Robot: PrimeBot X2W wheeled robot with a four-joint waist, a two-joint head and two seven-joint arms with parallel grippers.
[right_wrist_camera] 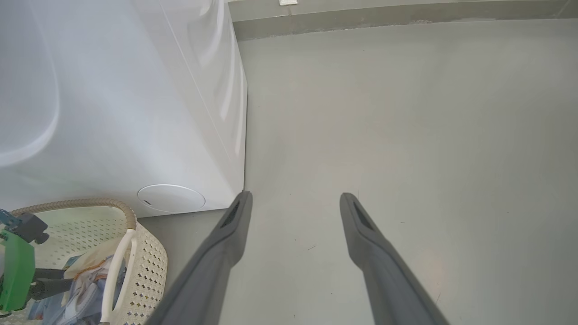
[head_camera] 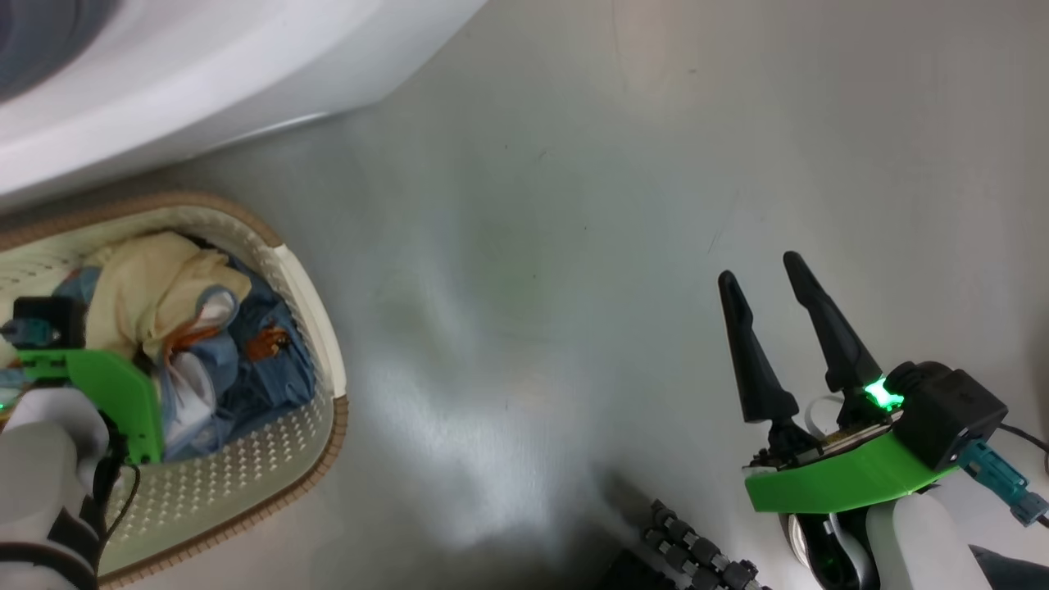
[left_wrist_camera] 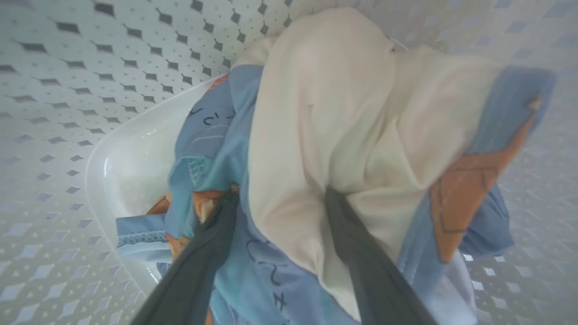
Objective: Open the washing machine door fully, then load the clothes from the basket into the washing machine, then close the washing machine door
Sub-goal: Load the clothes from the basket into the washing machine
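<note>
Basket (head_camera: 334,426) on floor (head_camera: 574,205) just beside washing machine (head_camera: 205,74), opening upward. Clothes (head_camera: 164,287) heaped inside, cream piece uppermost. Left hand (left_wrist_camera: 282,192) spread open, straddling them. Right hand (head_camera: 760,273) open above floor, well apart.

No legible text, dark scribbles (left_wrist_camera: 212,118) on the clothes (left_wrist_camera: 325,149) — unreadable

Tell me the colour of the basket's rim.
The basket's rim is brown, woven-looking; the head view shows it best.
</note>
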